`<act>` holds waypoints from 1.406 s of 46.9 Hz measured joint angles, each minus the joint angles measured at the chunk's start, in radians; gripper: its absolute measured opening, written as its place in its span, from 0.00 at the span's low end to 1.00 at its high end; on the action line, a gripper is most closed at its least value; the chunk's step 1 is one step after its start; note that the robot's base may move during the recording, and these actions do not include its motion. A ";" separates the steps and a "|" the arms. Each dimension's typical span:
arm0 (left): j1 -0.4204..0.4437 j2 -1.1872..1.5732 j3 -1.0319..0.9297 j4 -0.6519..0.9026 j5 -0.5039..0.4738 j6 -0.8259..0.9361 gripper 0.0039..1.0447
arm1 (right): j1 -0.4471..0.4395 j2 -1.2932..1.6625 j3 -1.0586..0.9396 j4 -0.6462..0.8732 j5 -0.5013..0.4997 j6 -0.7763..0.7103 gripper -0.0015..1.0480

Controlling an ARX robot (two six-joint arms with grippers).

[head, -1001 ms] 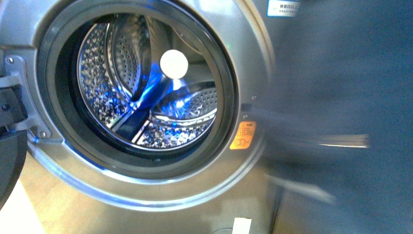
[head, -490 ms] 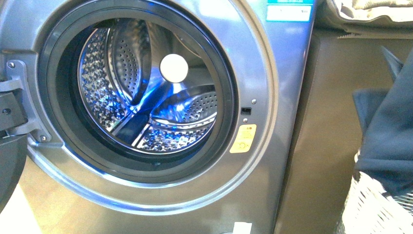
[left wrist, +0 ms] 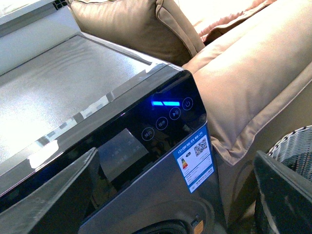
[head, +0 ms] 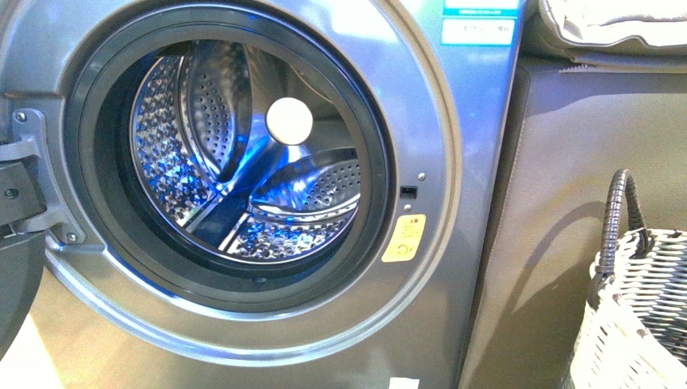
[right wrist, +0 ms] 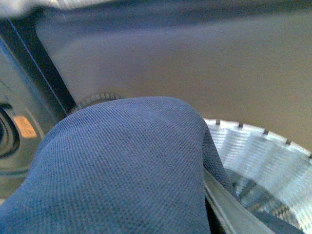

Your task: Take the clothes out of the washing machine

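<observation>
Over the right gripper, above the basket (right wrist: 263, 146), the clothes (right wrist: 122, 165), grip unseen; left gripper (left wrist: 170, 195) open.

Low in my front view, the pale floor (head: 20, 361) carries the washing machine (head: 470, 243); the woven basket (head: 632, 324) sits lower right.
</observation>
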 joint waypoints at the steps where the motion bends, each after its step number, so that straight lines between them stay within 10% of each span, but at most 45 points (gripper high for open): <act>1: 0.000 0.000 0.000 0.000 0.000 0.000 0.96 | 0.005 0.020 -0.040 0.019 0.015 -0.016 0.24; 5: 0.000 0.000 0.000 0.000 0.000 0.000 0.80 | 0.019 0.120 -0.172 0.111 0.068 -0.047 0.42; 8: 0.000 0.000 0.000 0.000 0.000 -0.001 0.99 | 0.032 0.178 -0.253 0.164 0.071 -0.033 0.57; 19: 0.000 0.000 0.000 0.000 0.000 0.000 0.85 | 0.113 0.138 -0.375 0.277 0.051 0.066 0.95; 28: -0.004 0.000 0.000 0.004 -0.009 0.002 0.98 | 0.219 -0.079 -0.455 0.286 0.035 0.196 0.93; 38: -0.006 0.000 0.000 0.018 -0.030 -0.011 0.79 | 0.345 -0.295 -0.492 0.257 0.088 0.338 0.93; 39: -0.010 -0.004 0.000 0.027 -0.045 -0.032 0.97 | 0.360 -0.312 -0.494 0.256 0.096 0.346 0.93; 47: -0.032 -0.433 -0.604 0.515 -0.432 -0.080 0.94 | 0.505 -0.462 -0.515 0.209 0.212 0.410 0.93; 66: -0.136 -1.051 -1.366 0.771 -0.706 -0.212 0.94 | 0.931 -0.692 -0.537 0.236 0.627 0.404 0.93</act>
